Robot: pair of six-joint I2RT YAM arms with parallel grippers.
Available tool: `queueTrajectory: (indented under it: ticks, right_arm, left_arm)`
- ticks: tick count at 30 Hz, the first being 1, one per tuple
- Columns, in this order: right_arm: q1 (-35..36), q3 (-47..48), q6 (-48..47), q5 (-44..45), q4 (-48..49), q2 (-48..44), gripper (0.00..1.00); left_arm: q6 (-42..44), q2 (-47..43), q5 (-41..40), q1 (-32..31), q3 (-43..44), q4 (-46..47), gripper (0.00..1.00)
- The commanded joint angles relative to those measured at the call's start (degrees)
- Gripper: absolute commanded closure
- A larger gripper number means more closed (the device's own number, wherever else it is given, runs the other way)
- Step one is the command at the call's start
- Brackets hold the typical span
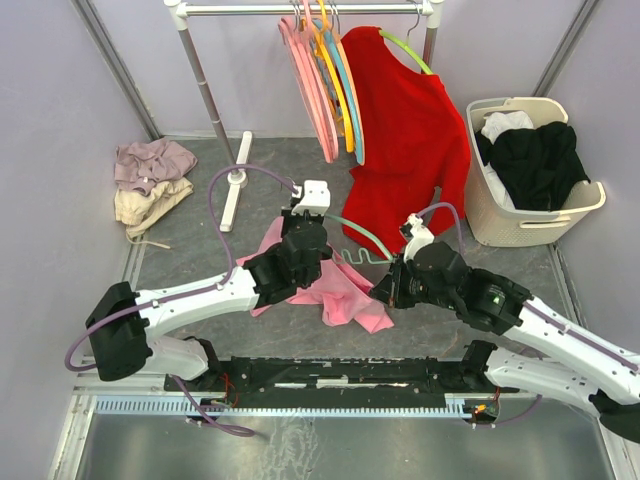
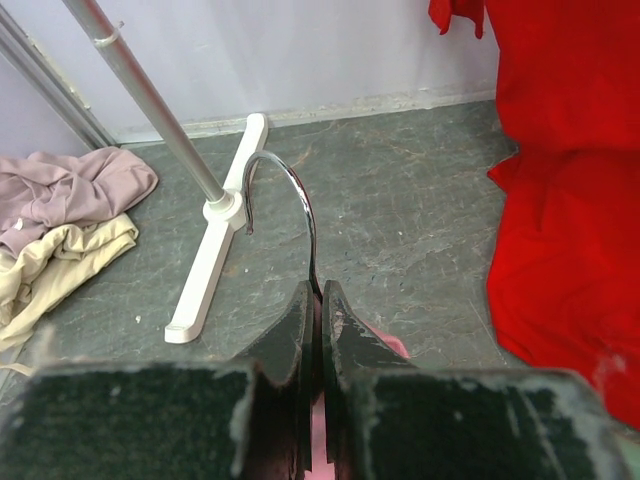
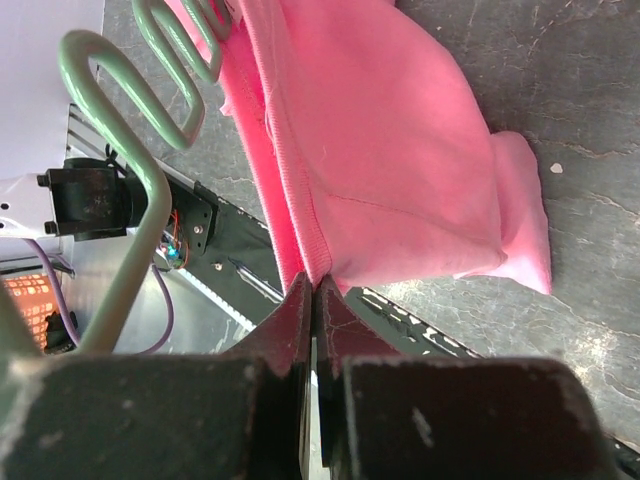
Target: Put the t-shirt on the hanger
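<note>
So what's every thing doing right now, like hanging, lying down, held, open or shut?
Bubblegum-pink cotton t-shirt: bunched on the floor, edge pinched.
Pale mint-green plastic hanger: held by its metal hook, not hanging.
Left gripper: shut on the hanger's hook.
Right gripper: shut on the t-shirt's edge.
Red long-sleeved shirt: hanging on the rail.
Beige plastic basket: full of clothes.
Pink hangers: hanging, bare.

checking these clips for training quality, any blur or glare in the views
Top external: even, soft light, sharp throughout. Left wrist: left end effector soft up close, bright glint along the hanger hook, floor sharp. Right wrist: right end effector blurred near the lens, t-shirt hem crisp.
</note>
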Motion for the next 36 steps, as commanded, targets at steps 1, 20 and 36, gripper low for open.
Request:
queueTrajectory:
  ticks: [1,20,36]
  right_arm:
    - [0.3,0.2,0.4,-1.0,3.6,0.7,0.99]
    - [0.3,4.2,0.9,6.4,-5.3,-6.1,0.99]
    - [0.3,15.9,-5.6,20.5,-19.7,-3.6,0.99]
  left_arm:
    - [-3.5,-1.5,0.5,0.3,3.7,1.9,0.97]
    - [0.1,1.8,-2.0,0.3,-0.2,5.3,0.97]
    - [-1.1,3.3,-1.2,-0.3,-3.8,5.8,0.97]
